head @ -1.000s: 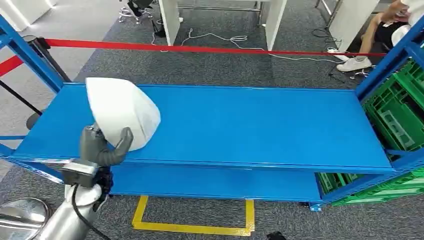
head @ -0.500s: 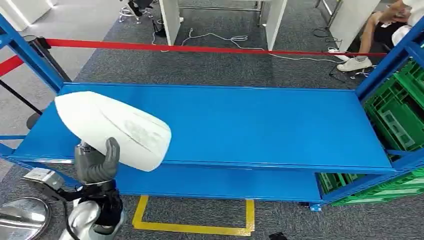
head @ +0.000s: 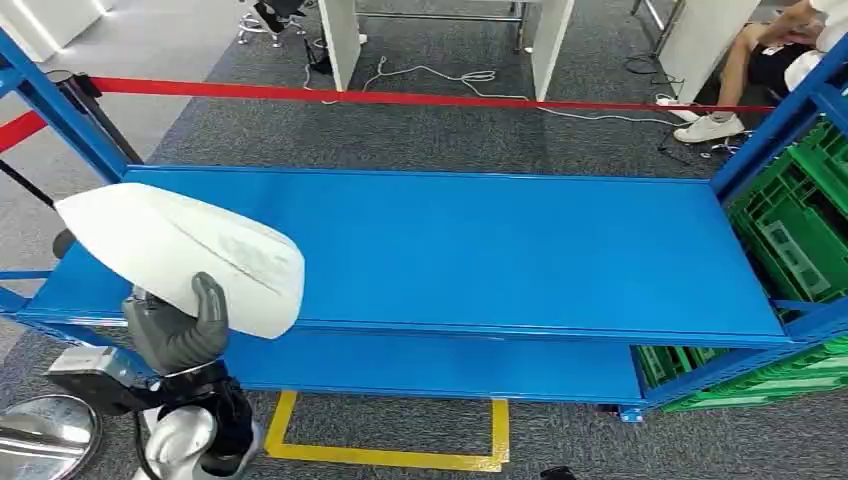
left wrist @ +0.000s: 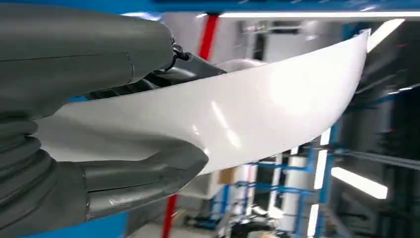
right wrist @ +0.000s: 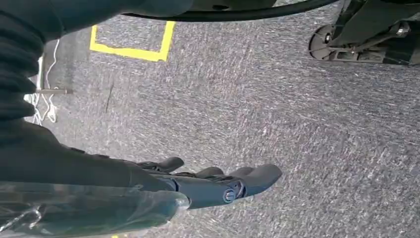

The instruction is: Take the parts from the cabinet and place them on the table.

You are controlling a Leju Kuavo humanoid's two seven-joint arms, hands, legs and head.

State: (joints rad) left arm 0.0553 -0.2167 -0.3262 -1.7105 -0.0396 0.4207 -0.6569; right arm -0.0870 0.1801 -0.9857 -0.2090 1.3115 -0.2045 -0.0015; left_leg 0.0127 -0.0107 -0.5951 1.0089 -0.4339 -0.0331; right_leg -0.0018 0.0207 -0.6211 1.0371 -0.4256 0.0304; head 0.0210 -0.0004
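Cabinet shelf (head: 480, 250) spans the view, with a lower shelf (head: 430, 365) beneath it. Left hand (head: 178, 330) holds the part (head: 180, 255) over the shelf's front left corner. Crates (head: 795, 220) stand at the right end. Barrier tape (head: 400, 97) runs behind; floor marking (head: 385, 455) lies before. Right hand (right wrist: 208, 186) hangs above the floor (right wrist: 297, 114).

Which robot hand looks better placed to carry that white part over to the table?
The left robot hand: it already grips the white part. The right robot hand hangs over the floor, holding nothing.
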